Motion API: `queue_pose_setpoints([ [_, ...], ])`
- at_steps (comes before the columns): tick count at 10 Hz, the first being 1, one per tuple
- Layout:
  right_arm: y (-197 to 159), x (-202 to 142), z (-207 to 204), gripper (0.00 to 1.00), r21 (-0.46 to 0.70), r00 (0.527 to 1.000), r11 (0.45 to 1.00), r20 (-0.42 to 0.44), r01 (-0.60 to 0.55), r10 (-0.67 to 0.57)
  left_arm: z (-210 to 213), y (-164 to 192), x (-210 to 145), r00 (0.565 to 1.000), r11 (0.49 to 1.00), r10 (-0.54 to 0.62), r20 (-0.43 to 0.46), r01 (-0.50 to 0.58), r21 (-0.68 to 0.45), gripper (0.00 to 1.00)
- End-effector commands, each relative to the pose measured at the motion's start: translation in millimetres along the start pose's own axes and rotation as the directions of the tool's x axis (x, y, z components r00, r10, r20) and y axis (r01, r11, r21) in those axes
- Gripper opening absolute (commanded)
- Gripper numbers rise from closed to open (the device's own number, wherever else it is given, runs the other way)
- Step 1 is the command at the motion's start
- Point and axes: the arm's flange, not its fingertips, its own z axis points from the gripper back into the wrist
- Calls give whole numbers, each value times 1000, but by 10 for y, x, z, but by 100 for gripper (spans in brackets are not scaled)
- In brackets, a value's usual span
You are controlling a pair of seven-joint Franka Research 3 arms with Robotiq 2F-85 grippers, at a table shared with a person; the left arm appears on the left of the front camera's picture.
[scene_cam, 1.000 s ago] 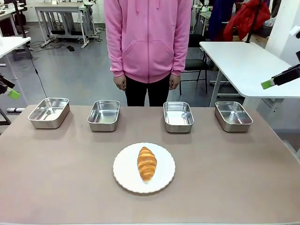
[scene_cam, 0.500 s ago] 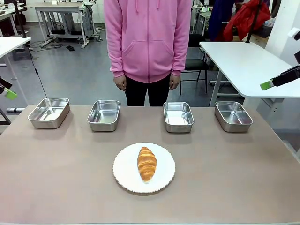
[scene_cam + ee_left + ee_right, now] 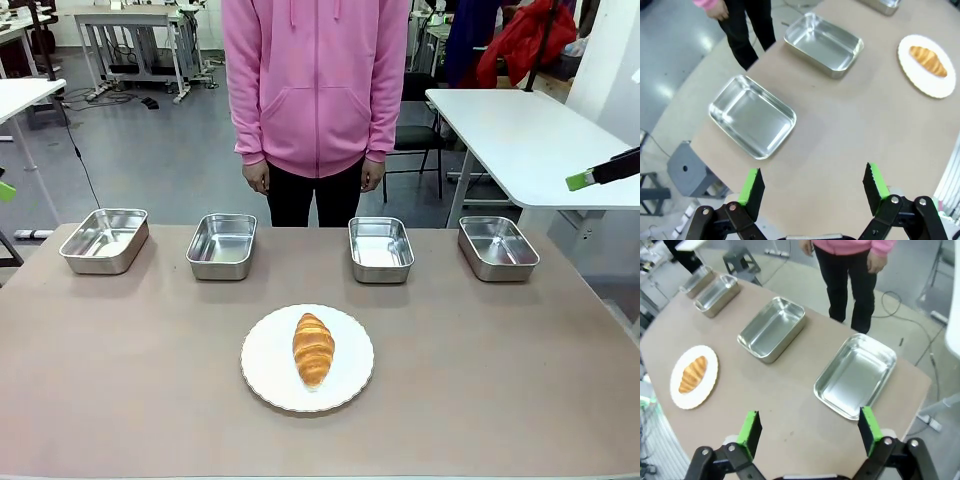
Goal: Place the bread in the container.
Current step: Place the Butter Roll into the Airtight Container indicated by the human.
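Observation:
The bread [image 3: 313, 348], a golden croissant, lies on a round white plate [image 3: 265, 365] at the table's near middle. Several steel containers stand in a row behind it, among them one at far left [image 3: 104, 240] and one at far right [image 3: 497, 247]; all are empty. My left gripper [image 3: 813, 186] hangs open, high above the table's left end near a container [image 3: 752, 116]. My right gripper [image 3: 810, 430] is open above the right end near another container [image 3: 856, 376]. Both are far from the bread [image 3: 927, 60] [image 3: 693, 374].
A person in a pink hoodie [image 3: 316, 80] stands at the far edge, hands at their sides. A white side table [image 3: 520, 140] stands off to the right. The brown tabletop [image 3: 480, 380] lies bare around the plate.
The left gripper has slid outward to the picture's left edge. The right gripper has drawn back slightly to the right. The bread, the plate, the containers and the person have not moved.

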Motion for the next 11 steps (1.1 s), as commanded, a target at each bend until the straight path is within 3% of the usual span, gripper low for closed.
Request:
queue_pose_setpoints([
  [1, -250, 0, 40, 100, 49, 998, 999, 57, -12, 9, 43, 149, -77, 997, 999, -31, 76, 34, -39, 100],
  [4, -405, 45, 123, 100, 64, 995, 998, 98, 8, -15, 203, 215, -166, 989, 999, -14, 146, 19, -32, 100],
  [11, -520, 85, 172, 100, 86, 992, 996, 123, 5, -16, 221, 107, -81, 981, 996, 69, 182, -59, -60, 100],
])
